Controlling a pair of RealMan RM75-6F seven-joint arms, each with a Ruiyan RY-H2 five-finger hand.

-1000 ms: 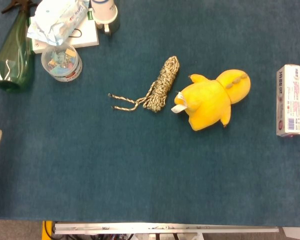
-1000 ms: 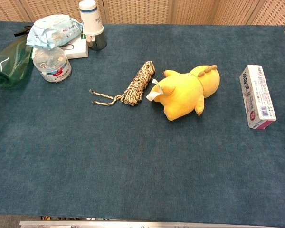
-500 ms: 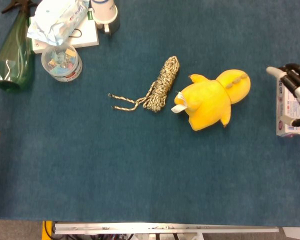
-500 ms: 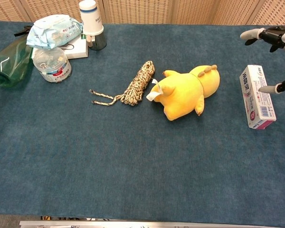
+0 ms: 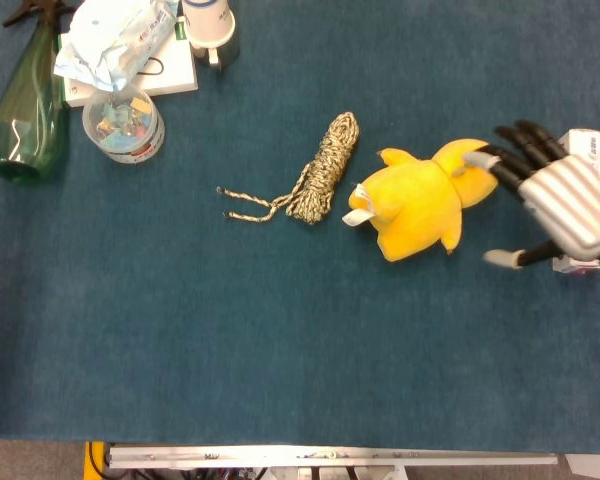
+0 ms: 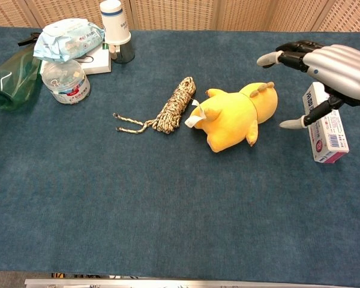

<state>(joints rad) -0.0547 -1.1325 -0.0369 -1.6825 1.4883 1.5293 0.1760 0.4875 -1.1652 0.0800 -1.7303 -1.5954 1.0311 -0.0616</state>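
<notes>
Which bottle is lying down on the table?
The green spray bottle at the far left lies on its side; the white-capped bottle beside the wipes stands upright.

The right robot hand (image 6: 333,72) hung spread just beside the yellow plush toy (image 6: 234,117), with the white box (image 6: 325,123) under it. The rope bundle (image 6: 173,107) blocked the toy's other side; the near tabletop (image 6: 168,222) was free.

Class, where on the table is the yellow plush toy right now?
In both views the yellow plush toy lies right of centre on the blue cloth, between the coiled braided rope to its left and the open right hand hovering by its head.
</notes>
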